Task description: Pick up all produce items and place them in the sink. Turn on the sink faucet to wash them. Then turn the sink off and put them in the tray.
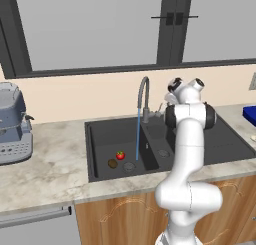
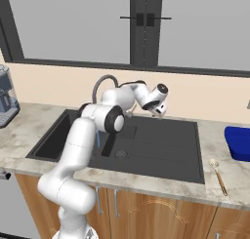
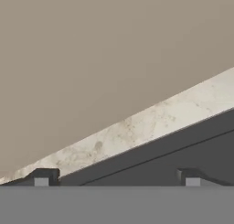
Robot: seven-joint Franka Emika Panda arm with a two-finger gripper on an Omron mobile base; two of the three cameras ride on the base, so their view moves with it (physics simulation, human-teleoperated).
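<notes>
The black double-basin sink is set into the counter. The grey gooseneck sink faucet pours a thin blue stream into the left basin. Two produce items lie on that basin's floor beside the drain: a red one with a green top and a dull brown one. My gripper hangs over the sink's back rim, right of the faucet, tilted toward the wall. In the hand view my gripper is open and holds nothing. The blue tray sits on the counter at the right.
A grey coffee machine stands on the counter at the far left. A wooden spoon lies near the front edge in front of the tray. The beige wall and a dark-framed window rise behind the sink.
</notes>
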